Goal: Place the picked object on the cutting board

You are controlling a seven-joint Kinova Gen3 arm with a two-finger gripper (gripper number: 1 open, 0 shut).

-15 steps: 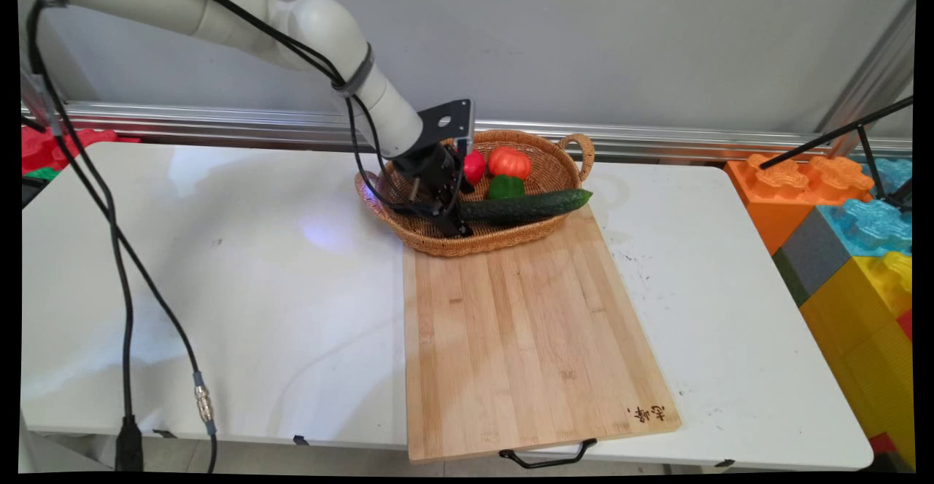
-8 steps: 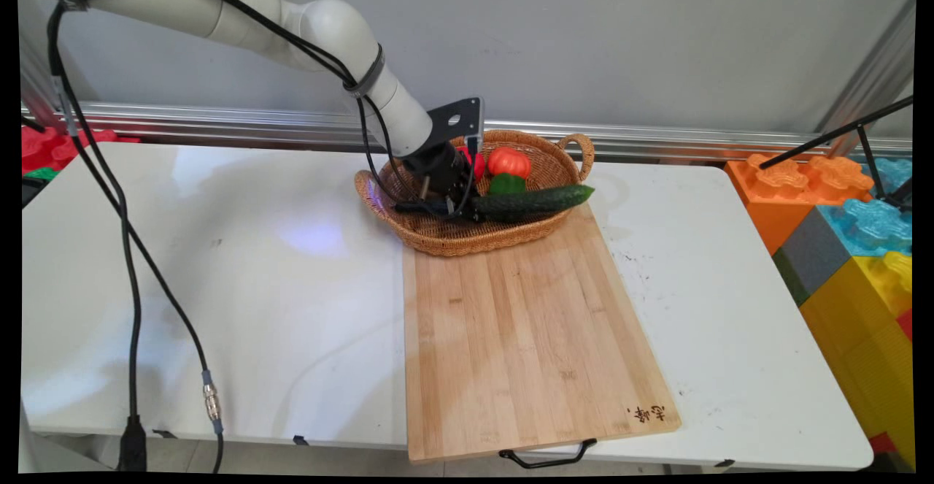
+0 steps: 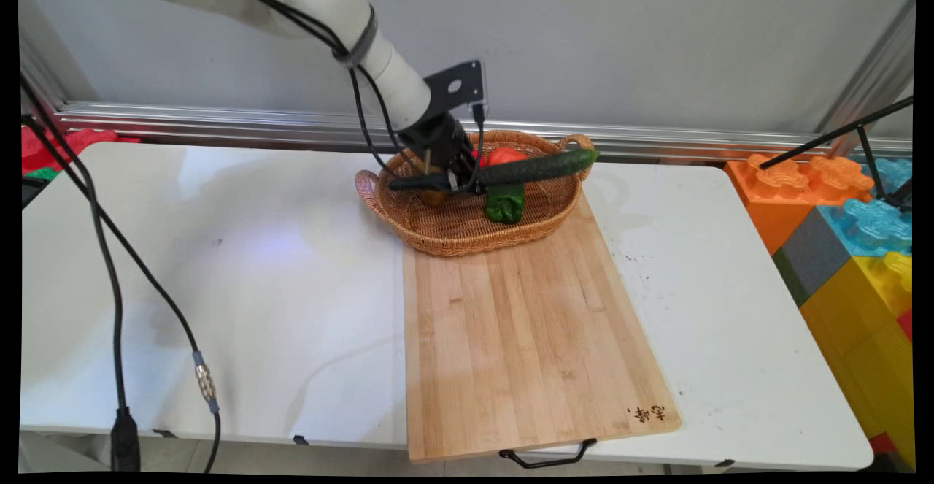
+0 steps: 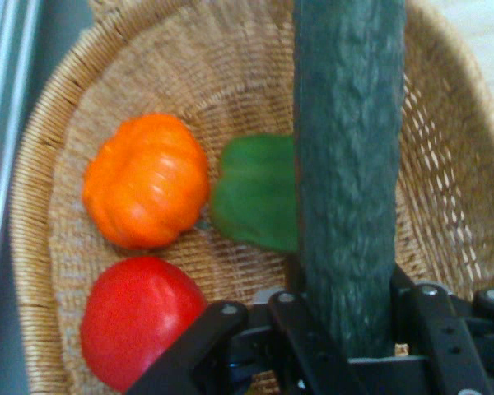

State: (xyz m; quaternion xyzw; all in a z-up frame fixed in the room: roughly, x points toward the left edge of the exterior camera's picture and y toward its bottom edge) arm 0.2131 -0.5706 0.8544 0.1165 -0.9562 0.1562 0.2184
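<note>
One cucumber [image 3: 529, 168] hangs clamped near one end in the end effector [image 3: 458, 179] above a wicker basket [image 3: 467, 234], stretching level past the right handle. In the basket lie one green pepper [image 3: 505, 203], one orange pumpkin [image 4: 146, 181] and one red tomato [image 4: 136, 317]. One wooden cutting board [image 3: 525, 331] lies on the white table [image 3: 219, 287], touching the basket's near side.

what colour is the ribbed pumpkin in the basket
Orange; the pumpkin shows best in the hand view, beside the green pepper.
</note>
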